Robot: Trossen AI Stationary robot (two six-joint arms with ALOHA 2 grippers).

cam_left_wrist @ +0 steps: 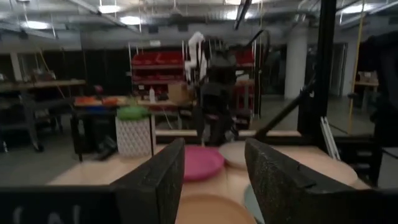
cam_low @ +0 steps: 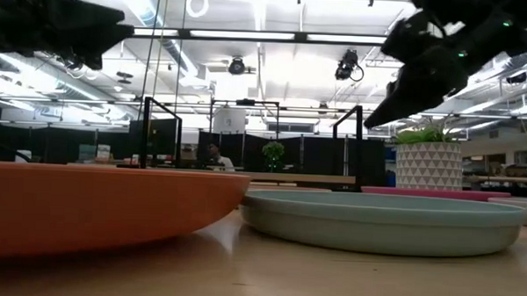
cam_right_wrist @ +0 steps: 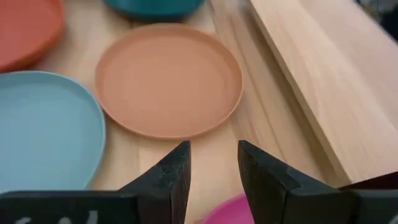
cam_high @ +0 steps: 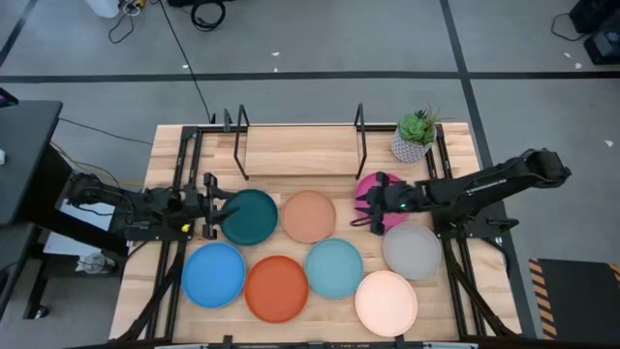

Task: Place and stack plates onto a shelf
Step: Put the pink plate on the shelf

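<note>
Eight round plates lie flat on the tabletop: dark teal (cam_high: 250, 216), peach (cam_high: 309, 215), magenta (cam_high: 378, 186), grey (cam_high: 411, 249), blue (cam_high: 214, 274), orange (cam_high: 276, 288), turquoise (cam_high: 334, 268) and cream (cam_high: 386, 302). The shelf (cam_high: 298, 150), a light-wood board between black end frames, stands at the far edge. My left gripper (cam_high: 211, 206) is open and hovers by the teal plate's left rim, pointing right. My right gripper (cam_high: 368, 206) is open above the magenta plate's near-left rim (cam_right_wrist: 230, 211), slanting down toward the peach plate (cam_right_wrist: 168, 78).
A small potted plant (cam_high: 415, 136) stands at the shelf's right end, just beyond the magenta plate. Black rails (cam_high: 184, 165) run along both sides of the table. The shelf board (cam_right_wrist: 323, 68) carries nothing.
</note>
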